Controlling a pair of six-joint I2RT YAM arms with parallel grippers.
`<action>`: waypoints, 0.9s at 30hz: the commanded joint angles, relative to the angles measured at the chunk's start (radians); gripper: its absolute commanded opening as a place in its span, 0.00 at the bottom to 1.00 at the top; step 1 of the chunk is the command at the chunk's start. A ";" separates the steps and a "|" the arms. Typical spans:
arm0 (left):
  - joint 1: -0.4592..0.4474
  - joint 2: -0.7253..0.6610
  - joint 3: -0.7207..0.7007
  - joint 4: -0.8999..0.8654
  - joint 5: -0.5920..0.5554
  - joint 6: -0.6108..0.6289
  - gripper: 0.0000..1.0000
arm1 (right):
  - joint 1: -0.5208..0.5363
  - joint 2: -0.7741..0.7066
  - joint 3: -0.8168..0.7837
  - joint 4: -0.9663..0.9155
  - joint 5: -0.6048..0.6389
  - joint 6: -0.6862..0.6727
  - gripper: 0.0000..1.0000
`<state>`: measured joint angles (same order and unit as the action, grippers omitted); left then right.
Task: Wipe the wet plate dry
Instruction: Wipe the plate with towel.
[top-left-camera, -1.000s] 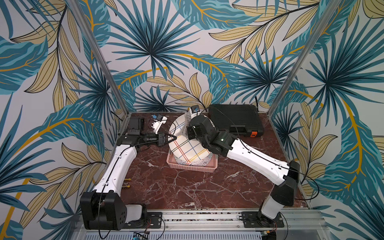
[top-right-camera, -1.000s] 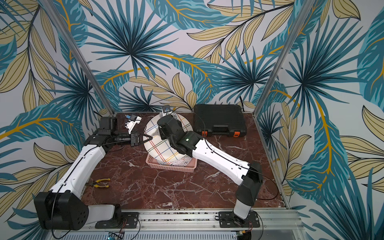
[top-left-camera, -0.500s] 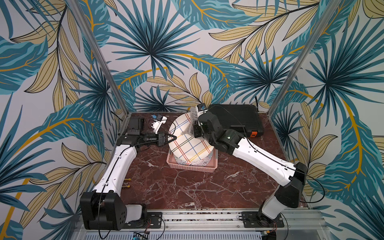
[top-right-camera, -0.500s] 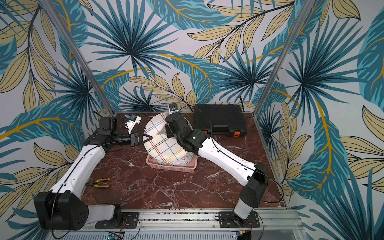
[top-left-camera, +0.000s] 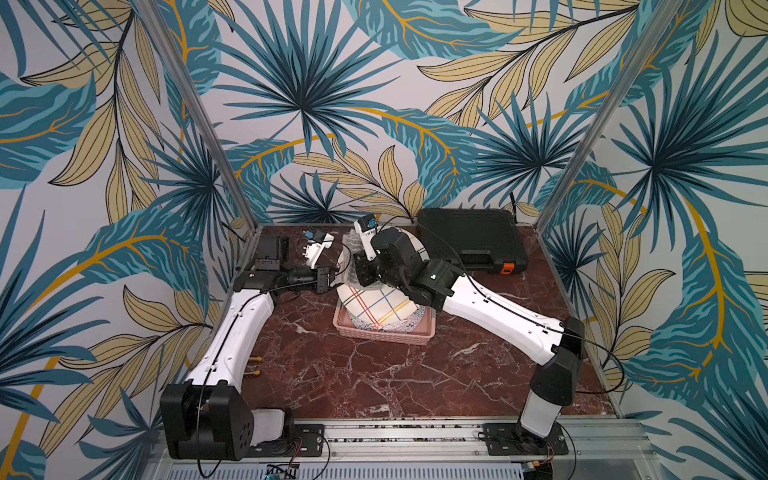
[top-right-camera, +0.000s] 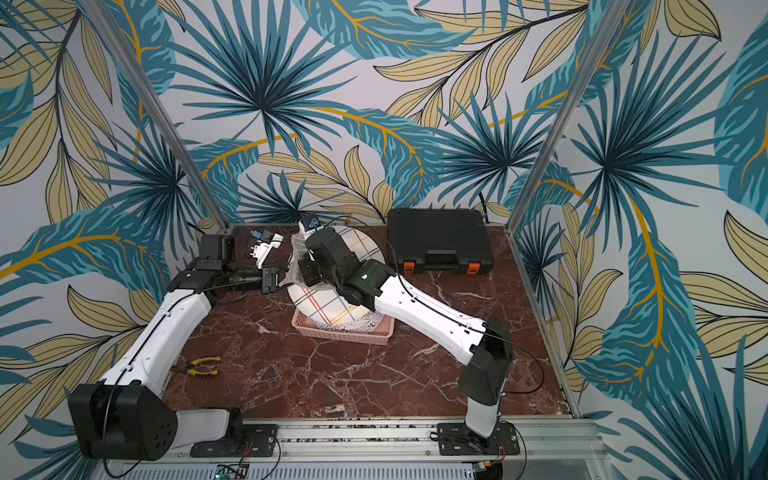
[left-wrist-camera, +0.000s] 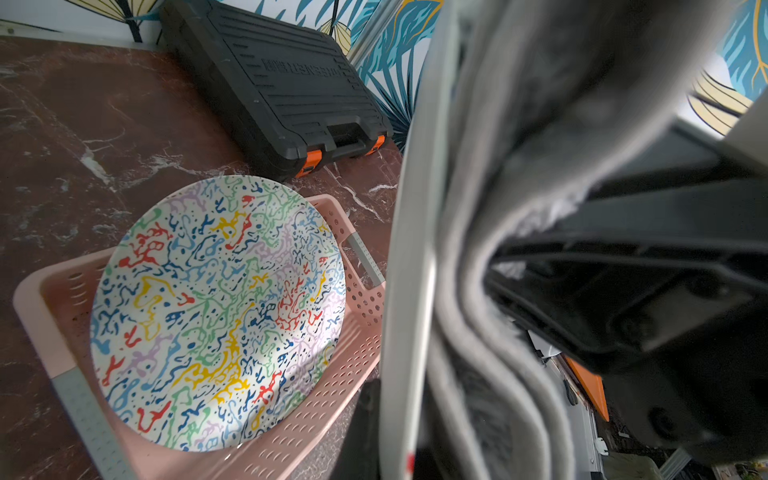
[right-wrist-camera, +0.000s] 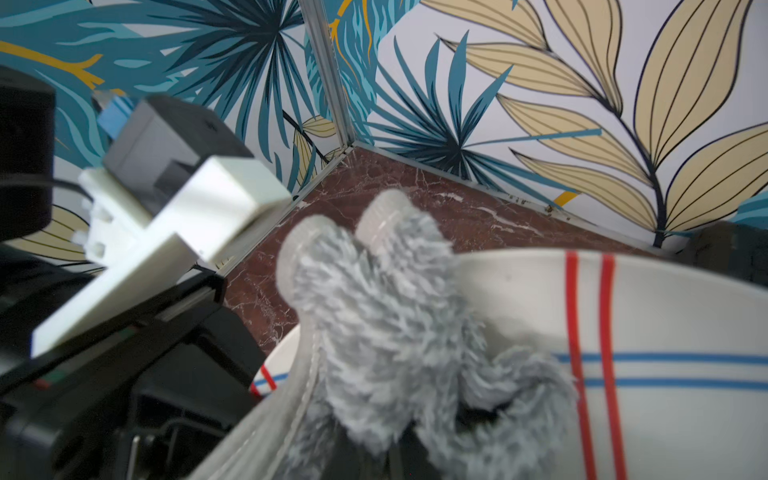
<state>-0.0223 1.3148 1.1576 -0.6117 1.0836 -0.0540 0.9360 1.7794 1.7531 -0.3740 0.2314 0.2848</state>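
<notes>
Left gripper (top-left-camera: 331, 279) is clamped on the rim of the striped plate (top-left-camera: 380, 305), at the edge facing the left of the frame. It holds the plate tilted steeply on edge, just below the centre of both top views, over the pink basket (top-left-camera: 386, 337). Whether the plate's lower edge rests on the basket or hangs free I cannot tell. The right gripper (top-left-camera: 360, 270) is closed on a bunched grey cloth (right-wrist-camera: 374, 332), and the right wrist view shows the pile lying against the plate's face near its rim. A second, speckled plate (left-wrist-camera: 216, 311) lies in the basket underneath, and the black tool case (top-left-camera: 469, 237) sits close by toward the upper right. The plate looks rigid and glossy, and since the task calls it wet I would expect it to be slick. A pinch on a thin rim gives little purchase against a sideways push, so the plate could pivot or slide in the jaws. Deep on the rim, past the lip and away from the wiped area, seems the best place to hold it. If dropped it would strike the speckled plate, and I cannot judge whether either would chip. The cloth is soft and fluffy and is best gripped through its gathered middle so that loose folds trail over the surface.
</notes>
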 joint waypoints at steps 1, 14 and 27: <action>-0.005 -0.026 0.013 0.063 0.100 0.017 0.00 | -0.001 -0.031 -0.116 -0.014 -0.037 0.047 0.00; -0.004 -0.040 0.013 0.065 0.113 0.012 0.00 | -0.151 -0.276 -0.413 -0.027 0.215 0.127 0.00; -0.005 -0.037 0.013 0.075 0.102 0.002 0.00 | -0.065 -0.230 -0.396 0.021 0.110 0.043 0.00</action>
<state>-0.0223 1.3148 1.1522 -0.5907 1.0801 -0.0544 0.7998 1.4948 1.3521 -0.3855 0.4038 0.3515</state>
